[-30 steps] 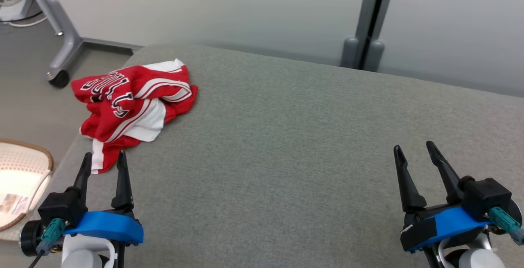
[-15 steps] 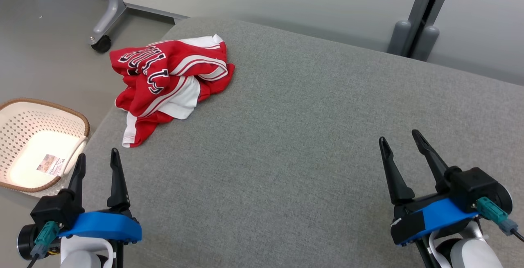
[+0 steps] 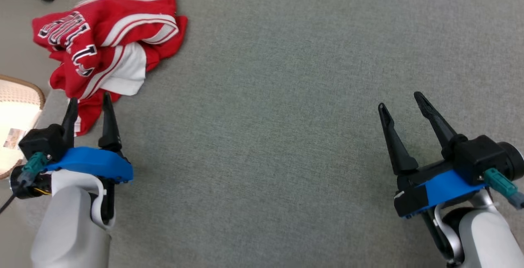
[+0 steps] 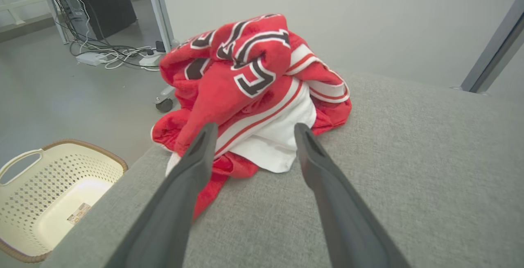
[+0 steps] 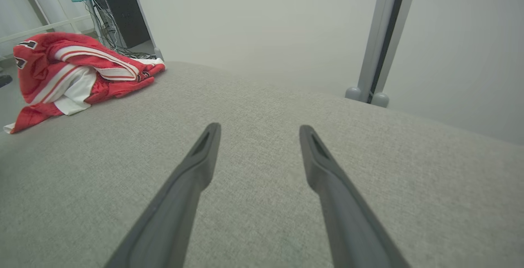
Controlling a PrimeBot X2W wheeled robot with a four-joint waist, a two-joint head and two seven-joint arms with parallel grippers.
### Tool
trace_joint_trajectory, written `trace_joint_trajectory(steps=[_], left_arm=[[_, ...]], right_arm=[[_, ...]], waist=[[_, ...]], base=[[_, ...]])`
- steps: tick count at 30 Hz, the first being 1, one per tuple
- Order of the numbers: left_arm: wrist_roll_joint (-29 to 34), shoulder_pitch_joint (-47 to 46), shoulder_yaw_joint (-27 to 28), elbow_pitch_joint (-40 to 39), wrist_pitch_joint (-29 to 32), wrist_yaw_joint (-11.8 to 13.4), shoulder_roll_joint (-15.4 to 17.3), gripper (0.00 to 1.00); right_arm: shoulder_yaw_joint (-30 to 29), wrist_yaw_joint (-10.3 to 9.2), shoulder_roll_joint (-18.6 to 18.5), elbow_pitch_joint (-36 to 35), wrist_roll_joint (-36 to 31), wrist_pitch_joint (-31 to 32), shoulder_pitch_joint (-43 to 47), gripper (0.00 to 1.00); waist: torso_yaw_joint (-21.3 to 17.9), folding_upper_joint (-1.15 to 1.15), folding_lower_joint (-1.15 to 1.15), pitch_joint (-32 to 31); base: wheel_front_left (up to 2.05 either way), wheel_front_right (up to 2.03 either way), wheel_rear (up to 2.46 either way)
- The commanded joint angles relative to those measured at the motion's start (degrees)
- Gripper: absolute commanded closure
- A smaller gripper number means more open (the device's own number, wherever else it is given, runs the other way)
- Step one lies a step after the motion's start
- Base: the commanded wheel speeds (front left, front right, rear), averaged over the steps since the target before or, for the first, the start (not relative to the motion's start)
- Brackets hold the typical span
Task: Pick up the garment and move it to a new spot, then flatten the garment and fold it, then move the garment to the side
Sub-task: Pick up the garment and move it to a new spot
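A grey fabric-covered desk (image 3: 266,116) spreads across the head view. A crumpled red garment (image 3: 106,43) with white stripes and dark outlined letters lies in a heap at the desk's far left corner, part of it at the desk's left edge. A cream perforated basket (image 4: 41,178) with a brown rim stands on the floor beside the desk's left edge. My left pincer (image 3: 90,98) hangs over the desk's left side with its jaws spread wide and nothing between them, its tips at the near hem of the garment; I cannot tell whether they touch the cloth. My right pincer (image 3: 399,100) hangs over the desk's right side, well apart from the garment, jaws likewise wide and empty.
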Motion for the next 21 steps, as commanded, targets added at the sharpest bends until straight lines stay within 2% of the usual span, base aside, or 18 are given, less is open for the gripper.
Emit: trace_joint_trajectory(steps=[1,7,14,15,16,17,21], left_arm=[[-0.2,-1.8,0.5,1.7,-0.3,-0.1,0.6,0.0],[-1.2,-9.3,4.5,11.3,-0.3,-0.4,3.1,0.0],[-1.2,-13.6,7.2,16.0,-0.3,-1.0,4.5,0.0],[-1.0,-13.9,7.5,15.9,-0.3,-1.1,4.5,0.55],[-0.7,-14.1,7.7,15.4,-0.3,-1.1,4.6,0.95],[-0.6,-14.0,8.1,14.8,-0.3,-1.3,4.7,1.0],[0.9,-12.1,9.6,10.7,-0.3,-1.4,4.5,1.0]], right_arm=[[0.0,0.02,-0.6,-0.4,-0.3,0.1,-1.5,0.0],[-0.2,0.02,-1.5,-1.0,-0.4,0.2,-3.3,0.0],[-0.3,0.02,-1.8,-0.7,-0.6,0.0,-4.2,0.0],[-0.3,0.02,-1.7,-0.6,-0.6,-0.1,-4.3,0.0],[-0.3,0.03,-1.7,-0.6,-0.6,-0.1,-4.3,0.0],[-0.3,0.03,-1.6,-0.4,-0.5,-0.1,-4.4,0.0],[-0.4,0.03,-1.3,0.1,-0.3,-0.4,-4.2,0.0]], waist=[[-0.1,-0.02,-0.01,1.4],[-2.3,-0.02,-0.01,5.7],[-2.8,-0.02,-0.01,7.5],[-2.8,-0.02,-0.01,7.5],[-2.7,-0.02,-0.01,7.5],[-2.7,-0.02,-0.01,7.5],[-2.4,-0.02,-0.01,6.7]], base=[[0.0,0.0,0.0],[0.0,0.0,0.0],[0.0,0.0,0.0],[0.0,0.0,0.0],[0.0,0.0,0.0],[0.0,0.0,0.0],[0.0,0.0,0.0]])
